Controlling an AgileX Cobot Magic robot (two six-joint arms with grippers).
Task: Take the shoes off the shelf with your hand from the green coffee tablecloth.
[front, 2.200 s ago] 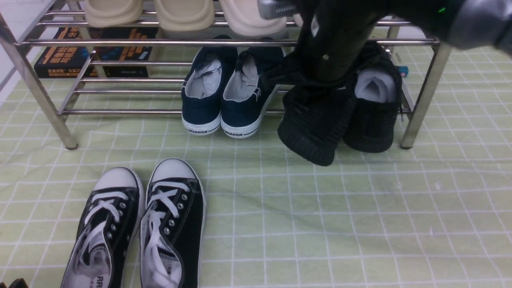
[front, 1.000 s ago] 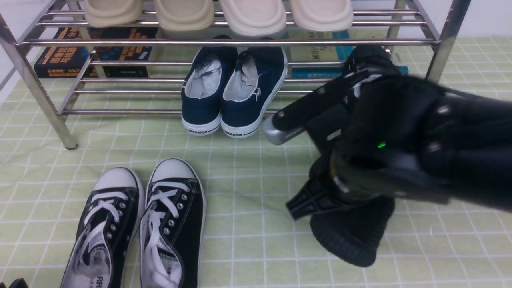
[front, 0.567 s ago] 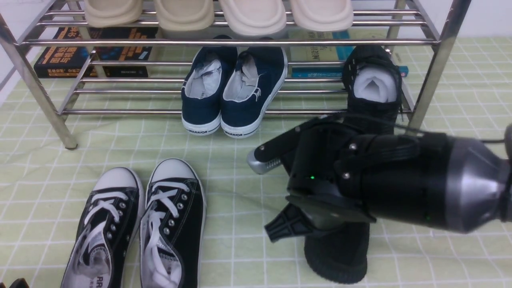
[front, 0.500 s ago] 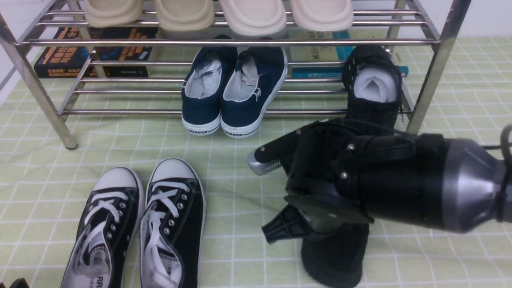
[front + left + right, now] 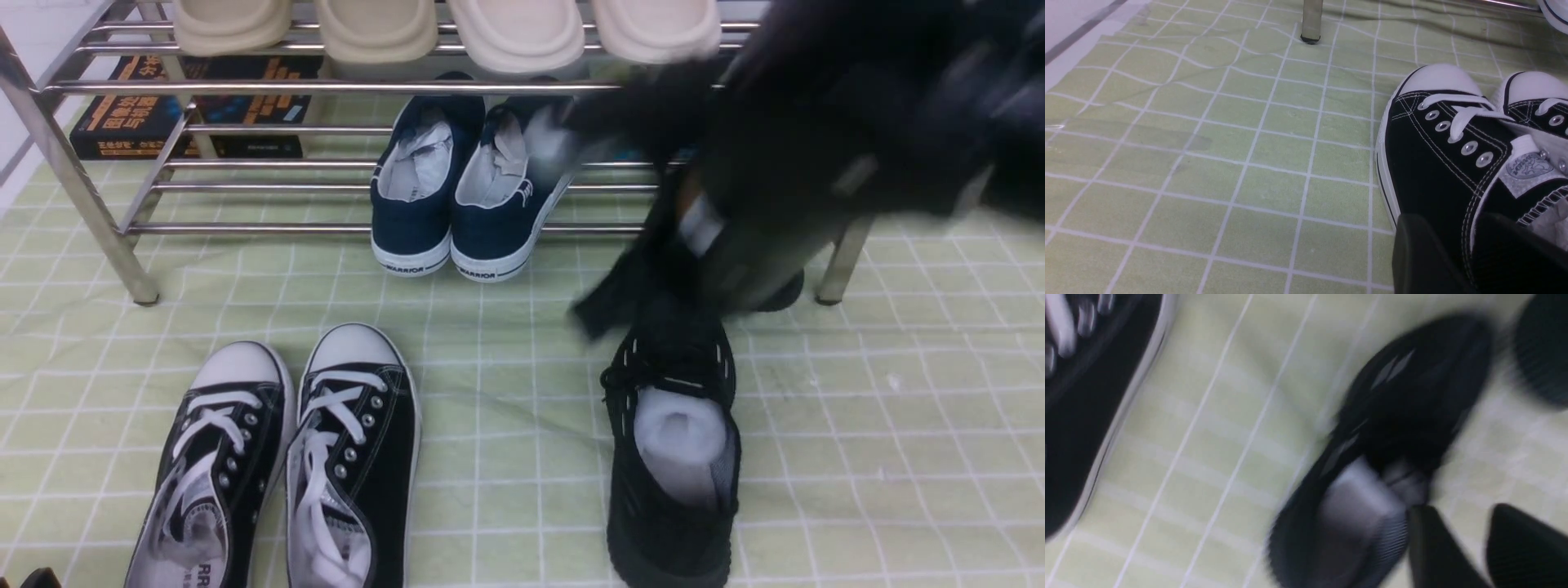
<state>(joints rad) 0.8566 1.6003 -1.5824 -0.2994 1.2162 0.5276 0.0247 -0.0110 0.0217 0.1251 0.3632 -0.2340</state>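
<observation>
One black knit shoe with white stuffing lies alone on the green checked tablecloth, heel toward me. The right wrist view shows it blurred. My right gripper is open beside it, bare cloth between its fingers. Its black hand body is a blur above the shoe, in front of the steel shelf. It hides the other black shoe except a heel edge. My left gripper stands open low over a canvas shoe.
A navy white-soled pair sits on the shelf's lower tier, with several beige slippers on the top tier and books behind. A black canvas pair with white toes lies front left. The shelf's legs stand on the cloth.
The hand has let go of the black knit shoe, which now rests on the cloth. It has swung up and back toward the shelf's right end, fast enough to blur.
</observation>
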